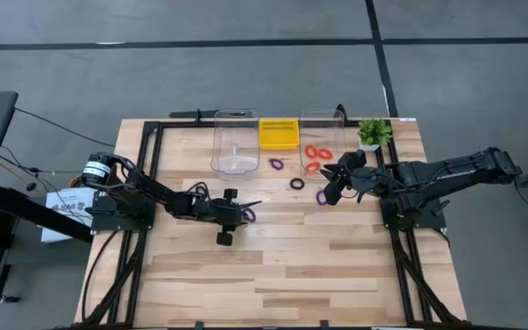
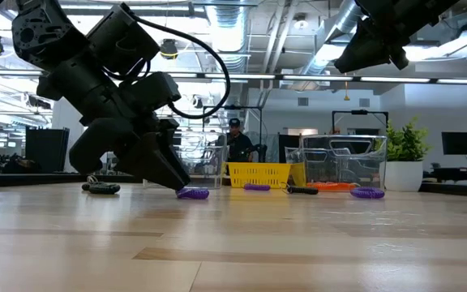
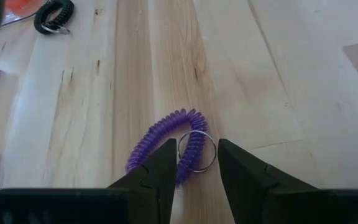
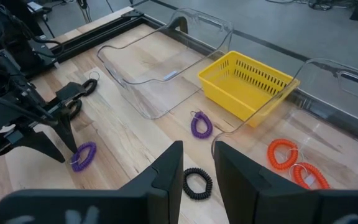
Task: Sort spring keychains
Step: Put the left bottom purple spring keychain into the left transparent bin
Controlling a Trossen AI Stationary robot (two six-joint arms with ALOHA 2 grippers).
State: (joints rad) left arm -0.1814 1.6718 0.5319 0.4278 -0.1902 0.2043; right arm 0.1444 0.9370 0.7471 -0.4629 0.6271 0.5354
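Observation:
My left gripper [image 3: 194,167] is open and low at the table. Its fingers stand on either side of the ring end of a purple spring keychain [image 3: 166,140], also seen in the high view [image 1: 248,215] and the low view [image 2: 192,193]. My right gripper [image 4: 197,165] is open and raised above the table [image 1: 333,190]. Below it lie a black keychain [image 4: 197,183] and another purple one [image 1: 322,195]. A third purple keychain [image 4: 201,125] lies flat in front of the yellow basket. Three orange-red keychains [image 4: 283,154] lie in the right clear bin. My left gripper comes at the purple keychain slanting down from the table's left. Its fingers straddle the end with the metal ring [image 3: 199,151], and the coil lies flat on the table. Whether a fingertip [image 3: 164,163] touches the coil, I cannot tell.
At the far edge stand the yellow basket [image 1: 279,133], an empty-looking clear bin [image 1: 234,144] to its left and a clear bin [image 1: 323,128] to its right. A small green plant [image 1: 372,132] stands at the far right corner. Bare wood lies toward the near edge.

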